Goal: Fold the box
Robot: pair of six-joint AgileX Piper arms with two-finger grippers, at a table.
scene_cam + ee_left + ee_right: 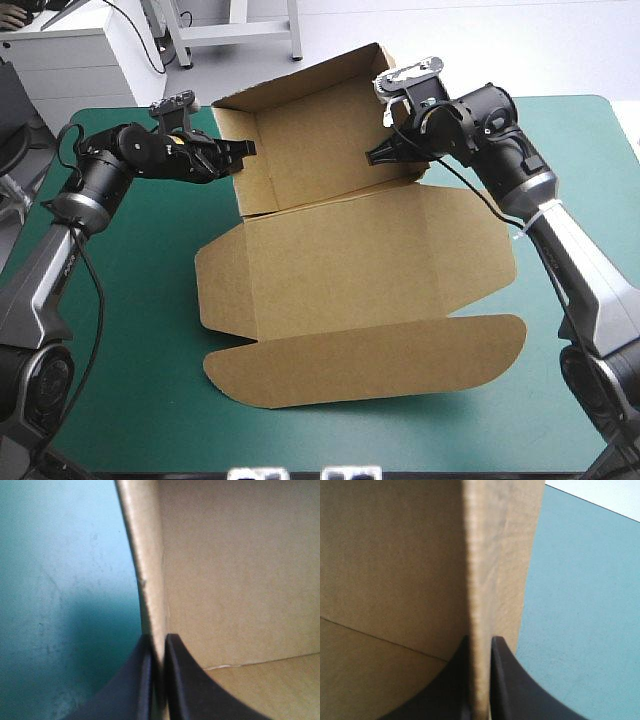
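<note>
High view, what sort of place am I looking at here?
Probably a robotics lab workbench, not a home: a robot's left pincer and right pincer each clamp a raised wall of a brown box, on a table with a teal-green cover.

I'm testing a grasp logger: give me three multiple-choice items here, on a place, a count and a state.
1. Where does the left claw grip the box? A) its raised left wall B) the rounded near flap C) nowhere
2. How many claws are shut on board? A) none B) one C) two
3. The lid panel is: A) upright B) lying open on the cover C) rolled up
1A, the wall's edge sits clamped in it; 2C, the right claw clamps the opposite wall too; 3B, it spreads flat toward the near edge.
</note>
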